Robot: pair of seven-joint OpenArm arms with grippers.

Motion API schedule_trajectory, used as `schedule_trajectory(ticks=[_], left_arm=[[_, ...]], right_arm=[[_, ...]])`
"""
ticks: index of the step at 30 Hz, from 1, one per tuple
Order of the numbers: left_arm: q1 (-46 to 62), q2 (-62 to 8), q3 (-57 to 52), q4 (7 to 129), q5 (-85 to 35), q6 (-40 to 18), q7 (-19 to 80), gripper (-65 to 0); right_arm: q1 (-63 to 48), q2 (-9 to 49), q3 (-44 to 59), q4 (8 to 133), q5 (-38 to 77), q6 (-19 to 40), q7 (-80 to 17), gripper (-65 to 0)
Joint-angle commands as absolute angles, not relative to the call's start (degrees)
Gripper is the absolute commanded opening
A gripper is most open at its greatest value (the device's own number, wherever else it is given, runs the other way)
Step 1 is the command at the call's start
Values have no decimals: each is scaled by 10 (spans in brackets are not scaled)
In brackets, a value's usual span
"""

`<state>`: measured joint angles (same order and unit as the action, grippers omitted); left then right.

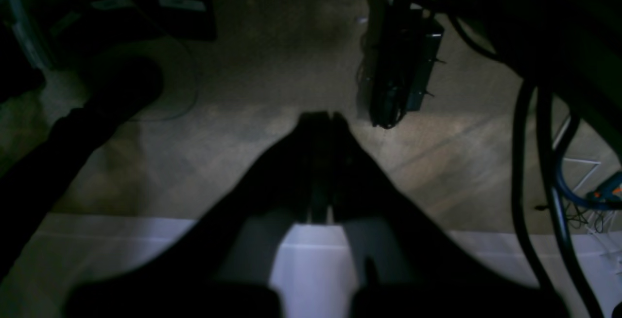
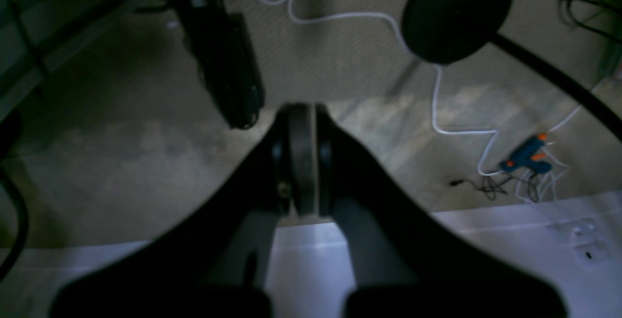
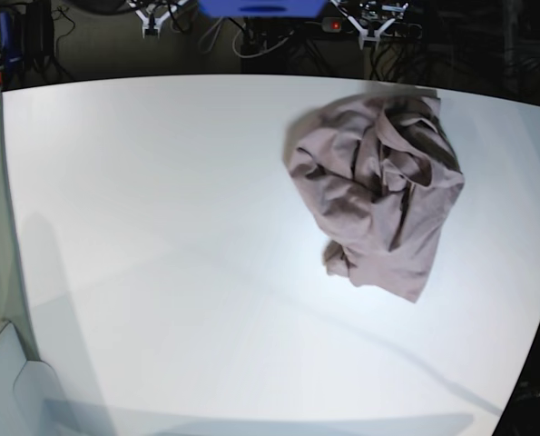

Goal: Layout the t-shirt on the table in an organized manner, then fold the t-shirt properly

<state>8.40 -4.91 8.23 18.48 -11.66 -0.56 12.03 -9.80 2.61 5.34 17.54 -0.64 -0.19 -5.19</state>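
- Left pincer [image 1: 321, 116] hung with its dark fingers pressed together at the tips, nothing between them, seen in its own wrist view.
- Below it lay grey carpeted floor [image 1: 272, 84], with the white desk [image 1: 97, 259] edge running across the bottom of that view.
- Right pincer [image 2: 302, 111] was closed as well, its pads meeting with nothing gripped.
- Under that one, a white cable [image 2: 437, 89] snaked over the floor, and a blue and orange tool [image 2: 527, 155] lay near the desk edge.
- From the base view, neither arm reached over the desk top.
- The t-shirt [image 3: 378, 191] sat crumpled in a mauve heap on the desk, toward the far right of that view, close to the far edge.
- It was bunched and wrinkled, folds piled over one another, one flat flap trailing toward the near side.
- Most of the white surface lay bare to the left of the shirt.
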Motion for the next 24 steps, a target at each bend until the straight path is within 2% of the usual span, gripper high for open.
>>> schedule_trajectory(ticks=[1, 24], left_arm=[[85, -51, 81, 188, -118, 1, 123, -648], [86, -55, 81, 188, -118, 0, 123, -648]], right_arm=[[-102, 29, 53, 176, -3, 3, -53, -650], [-95, 26, 53, 176, -3, 3, -55, -650]])
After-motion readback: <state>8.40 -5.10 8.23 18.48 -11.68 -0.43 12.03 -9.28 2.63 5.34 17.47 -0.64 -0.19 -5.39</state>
